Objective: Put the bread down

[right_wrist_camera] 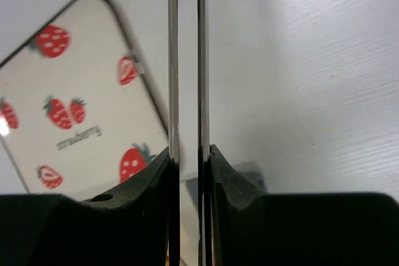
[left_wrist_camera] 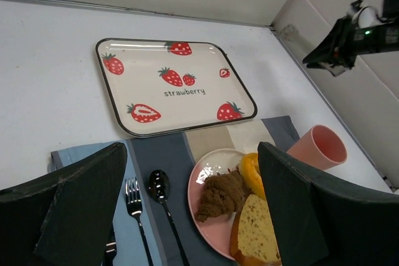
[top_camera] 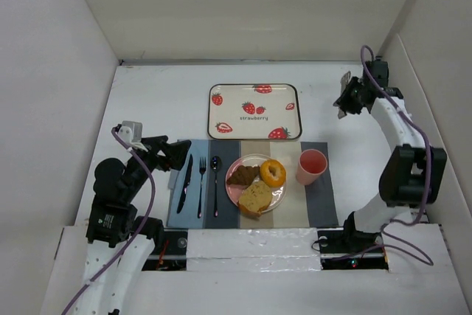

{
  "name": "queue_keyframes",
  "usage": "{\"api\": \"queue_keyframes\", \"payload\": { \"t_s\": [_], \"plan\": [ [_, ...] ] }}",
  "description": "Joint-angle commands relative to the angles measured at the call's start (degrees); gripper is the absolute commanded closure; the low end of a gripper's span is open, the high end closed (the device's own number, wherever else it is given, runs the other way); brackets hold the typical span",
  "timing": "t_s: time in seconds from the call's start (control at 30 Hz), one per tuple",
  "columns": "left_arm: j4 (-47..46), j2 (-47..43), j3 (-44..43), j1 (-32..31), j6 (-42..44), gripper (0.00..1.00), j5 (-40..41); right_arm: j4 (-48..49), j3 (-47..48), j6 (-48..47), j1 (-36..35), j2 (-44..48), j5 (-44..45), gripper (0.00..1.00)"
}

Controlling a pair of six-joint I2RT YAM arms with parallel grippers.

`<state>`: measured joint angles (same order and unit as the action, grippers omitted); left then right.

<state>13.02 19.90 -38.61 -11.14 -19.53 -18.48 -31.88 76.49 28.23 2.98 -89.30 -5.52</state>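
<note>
The bread lies on a pink plate [top_camera: 234,189] on the placemat: a tan-yellow loaf slice [top_camera: 254,198], a dark brown wedge [top_camera: 242,175] and an orange glazed donut [top_camera: 273,172]. The left wrist view shows the loaf slice [left_wrist_camera: 259,228], the wedge [left_wrist_camera: 221,194] and the donut [left_wrist_camera: 250,172]. My left gripper [top_camera: 177,154] is open and empty, high over the cutlery left of the plate [left_wrist_camera: 193,216]. My right gripper [top_camera: 345,101] is raised at the far right, shut on thin metal tongs [right_wrist_camera: 173,60], above the table by the tray's right edge.
A strawberry-print tray [top_camera: 236,101] lies behind the placemat; it also shows in the left wrist view [left_wrist_camera: 143,79] and the right wrist view [right_wrist_camera: 87,91]. A pink cup [top_camera: 311,165] stands right of the plate. Knife [top_camera: 184,182], fork [top_camera: 201,186] and spoon [top_camera: 214,182] lie left. White walls enclose the table.
</note>
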Motion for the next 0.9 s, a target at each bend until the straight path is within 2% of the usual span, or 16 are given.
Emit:
{"api": "queue_keyframes", "payload": {
  "t_s": [0.0,0.27,0.4,0.53,0.63,0.8,0.87],
  "plan": [
    [-2.56,-0.74,-1.29,0.24,0.63,0.19,-1.65,3.30,1.31,-2.65,4.39,-5.09,-7.49,0.71],
    [-2.64,-2.32,-1.82,-0.47,0.63,0.19,-0.86,7.80,-4.68,-11.43,3.71,-7.38,0.41,0.71],
    [-2.56,-2.67,-1.73,-0.47,0.63,0.19,-1.12,4.90,-3.55,-16.09,-0.42,-11.24,11.37,0.69],
    [-2.12,-3.29,-1.64,-0.47,0.63,0.19,-0.06,4.02,-2.48,-19.87,-3.51,-13.79,17.82,0.67],
    [-1.94,-3.47,-1.64,-0.47,0.55,0.19,0.55,4.89,-2.66,-21.37,-4.04,-14.59,20.98,0.59],
    [-2.03,-3.11,-1.64,-0.47,0.46,0.19,0.46,5.51,-1.53,-21.29,-4.04,-15.73,26.59,0.36],
    [-1.94,-3.03,-1.56,-0.47,0.37,0.19,0.64,5.25,-0.29,-21.20,-4.04,-16.17,27.84,0.30]
  ]
}}
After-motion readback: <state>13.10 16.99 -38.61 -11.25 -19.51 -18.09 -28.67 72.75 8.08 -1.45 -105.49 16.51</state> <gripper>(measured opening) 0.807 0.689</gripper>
